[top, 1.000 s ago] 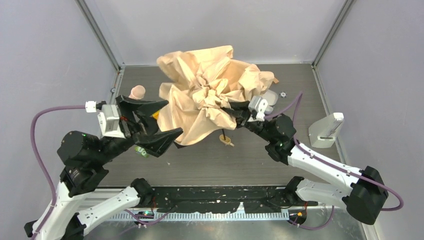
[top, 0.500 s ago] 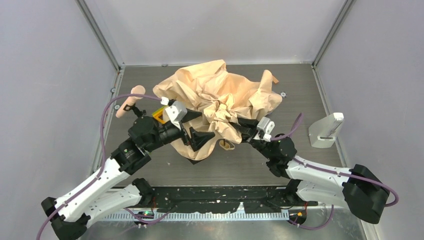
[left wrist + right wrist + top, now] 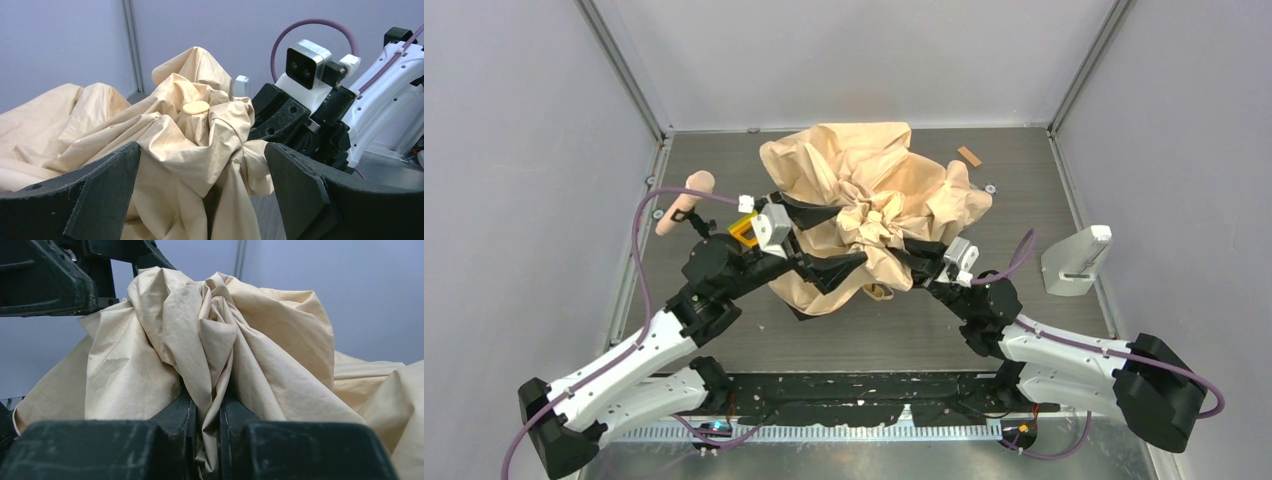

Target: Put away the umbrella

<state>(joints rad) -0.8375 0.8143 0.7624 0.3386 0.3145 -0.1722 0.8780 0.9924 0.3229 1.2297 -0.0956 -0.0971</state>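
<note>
umbrella [image 3: 864,215]: crumpled beige heap, mid worktop [image 3: 1024,170] | right claw [image 3: 207,410]: clenched on a fabric fold, likely to steady it | left claw [image 3: 200,155]: released, spread wide around the bunched canopy, seemingly to gather it

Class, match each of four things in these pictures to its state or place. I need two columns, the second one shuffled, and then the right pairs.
Column one:
1. left gripper
2. right gripper
3. umbrella
4. pink microphone

Column two:
A. shut on a fold of beige fabric
B. near the left edge of the table
C. open, one finger on each side of the bunched canopy
D. crumpled in a heap, mid-table

Pairs: 1-C, 2-A, 3-D, 4-B
</note>
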